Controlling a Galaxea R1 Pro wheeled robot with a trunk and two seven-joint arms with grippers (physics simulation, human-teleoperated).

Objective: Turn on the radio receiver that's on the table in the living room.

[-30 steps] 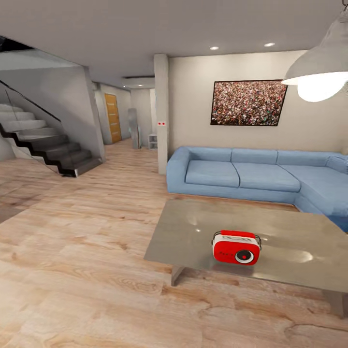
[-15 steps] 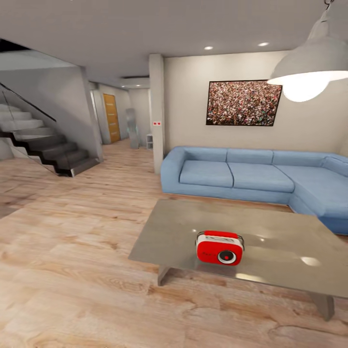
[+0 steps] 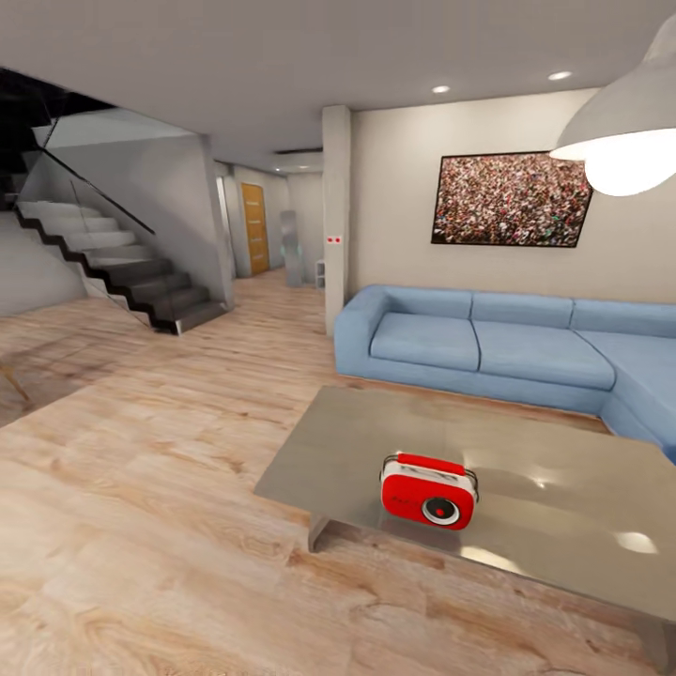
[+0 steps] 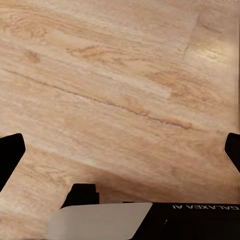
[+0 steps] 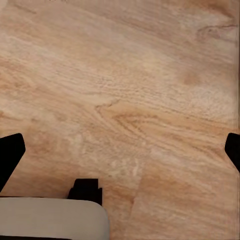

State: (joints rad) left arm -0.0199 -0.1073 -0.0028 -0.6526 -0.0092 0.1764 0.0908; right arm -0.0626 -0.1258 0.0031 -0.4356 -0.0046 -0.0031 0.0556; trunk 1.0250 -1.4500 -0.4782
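The living room is looking a bit different from half a second ago: the whole picture is sliding, so the camera is turning, not the things. The stairs (image 3: 141,282) and blue sofa (image 3: 488,343) are showing further right now. The radio receiver (image 3: 428,491) is sitting where it was, near the front edge of the grey tabletop (image 3: 376,432), dial facing the robot. The robot is probably lining up to come closer. Both wrist views are looking at wood floor (image 4: 120,100), with each claw's dark fingertips wide apart and holding nothing
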